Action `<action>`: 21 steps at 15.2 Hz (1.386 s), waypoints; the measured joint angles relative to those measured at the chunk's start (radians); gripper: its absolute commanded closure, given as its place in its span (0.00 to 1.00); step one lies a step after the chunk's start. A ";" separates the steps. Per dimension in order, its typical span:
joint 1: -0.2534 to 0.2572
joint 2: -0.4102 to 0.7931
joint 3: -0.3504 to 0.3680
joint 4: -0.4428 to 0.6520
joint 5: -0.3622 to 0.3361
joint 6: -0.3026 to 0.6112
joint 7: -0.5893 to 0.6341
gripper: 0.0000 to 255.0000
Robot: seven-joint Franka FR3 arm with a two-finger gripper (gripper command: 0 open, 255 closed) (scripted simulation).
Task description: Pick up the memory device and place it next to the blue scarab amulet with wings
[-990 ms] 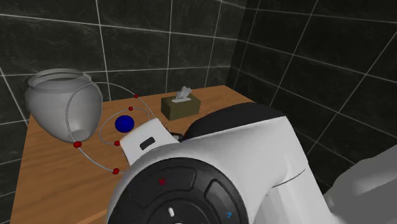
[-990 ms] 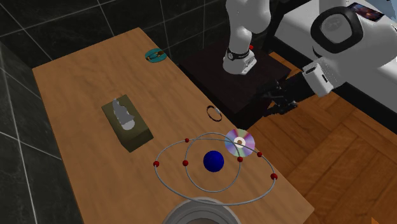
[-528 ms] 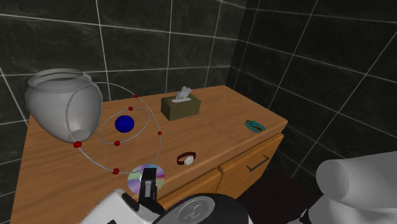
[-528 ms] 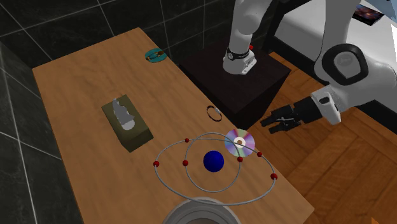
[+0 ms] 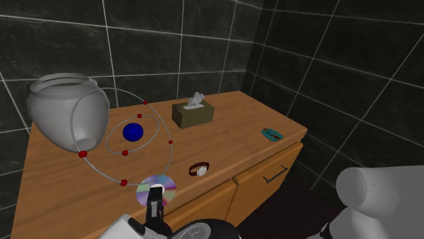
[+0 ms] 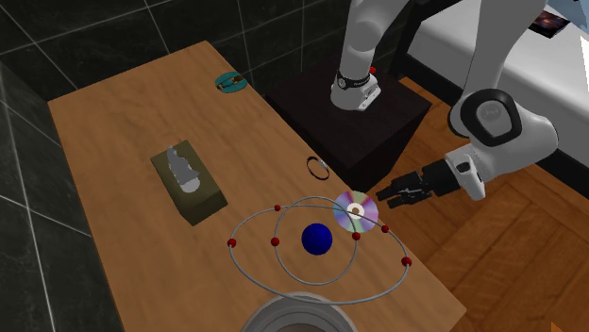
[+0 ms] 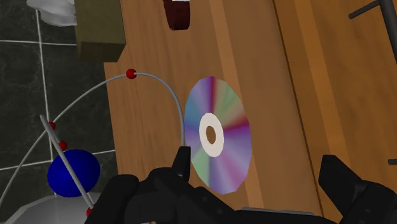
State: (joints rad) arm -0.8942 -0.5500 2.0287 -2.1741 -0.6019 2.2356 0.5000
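Note:
The memory device is a shiny rainbow disc (image 5: 167, 185) (image 6: 356, 212) (image 7: 216, 133) lying flat near the wooden counter's front edge, partly under a wire ring of the orbit model. My black gripper (image 5: 156, 198) (image 6: 386, 198) (image 7: 261, 173) is open and hovers just off the counter edge, pointing at the disc without touching it. In the wrist view one fingertip (image 7: 183, 160) overlaps the disc's rim, and the other stands well apart. The teal winged scarab amulet (image 5: 272, 134) (image 6: 229, 83) lies at the counter's far end, away from the disc.
An orbit model with a blue ball (image 5: 133, 132) (image 6: 316, 239) and red beads sits beside the disc. Behind it are a grey vase (image 5: 66, 108) and an olive tissue box (image 5: 193, 113) (image 6: 189, 182). A small dark ring-shaped object (image 5: 199, 169) (image 6: 318, 167) lies between disc and amulet.
The arm has swung down out of the shoulder camera's way. The gripper has travelled from beside the stand toward the counter edge and now sits close to the disc.

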 measured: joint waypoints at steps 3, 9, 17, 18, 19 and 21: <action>-0.017 -0.011 0.005 -0.002 0.000 0.018 -0.001 0.00; -0.018 -0.011 0.005 -0.003 -0.001 0.021 -0.001 1.00; -0.018 -0.011 0.005 -0.003 -0.001 0.021 -0.001 1.00; -0.018 -0.011 0.005 -0.003 -0.001 0.021 -0.001 1.00; -0.015 -0.007 0.001 -0.002 -0.002 0.017 -0.003 1.00; 0.000 0.011 -0.013 0.001 -0.009 -0.001 -0.010 1.00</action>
State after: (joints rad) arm -0.8941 -0.5395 2.0155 -2.1727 -0.6111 2.2345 0.4898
